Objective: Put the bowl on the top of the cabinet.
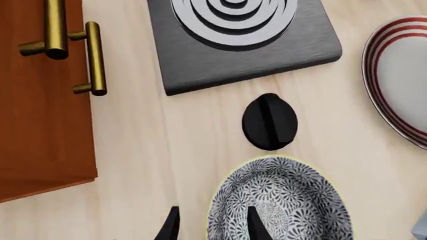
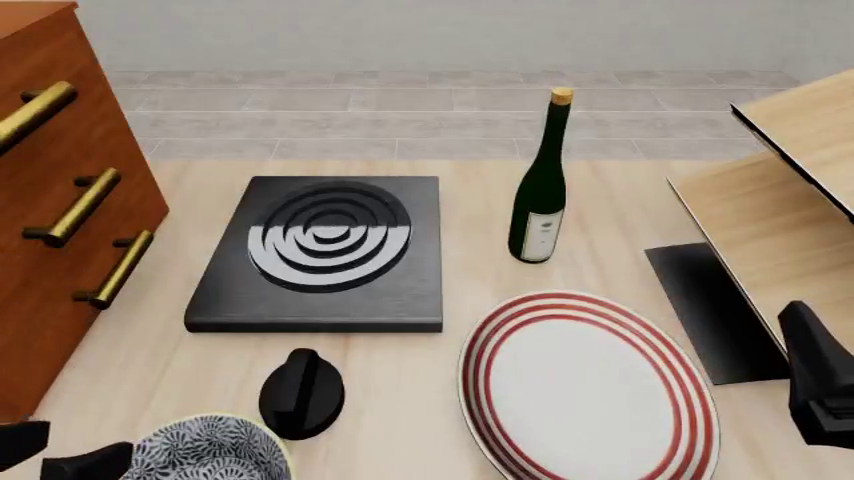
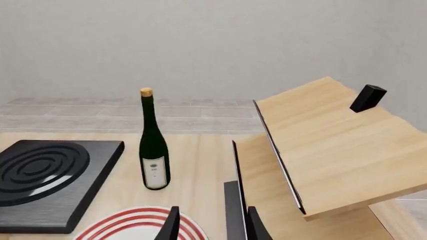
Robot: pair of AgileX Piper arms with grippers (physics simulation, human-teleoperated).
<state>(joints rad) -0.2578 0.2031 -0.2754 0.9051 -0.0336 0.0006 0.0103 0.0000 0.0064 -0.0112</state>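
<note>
The bowl, white with a black floral pattern and a pale rim, stands on the table at the front left; it also shows in the front view. My left gripper is open and straddles the bowl's rim, one finger inside and the other outside. In the front view only dark parts of it show beside the bowl. The reddish-brown cabinet with brass handles stands at the far left, only a corner of its top in view; it also shows in the left wrist view. My right gripper is open and empty at the right.
A black oval knob-like object lies just beyond the bowl. A dark grey hotplate sits behind it. A red-ringed plate lies front centre, a green bottle stands behind it, and a pale wooden shelf fills the right.
</note>
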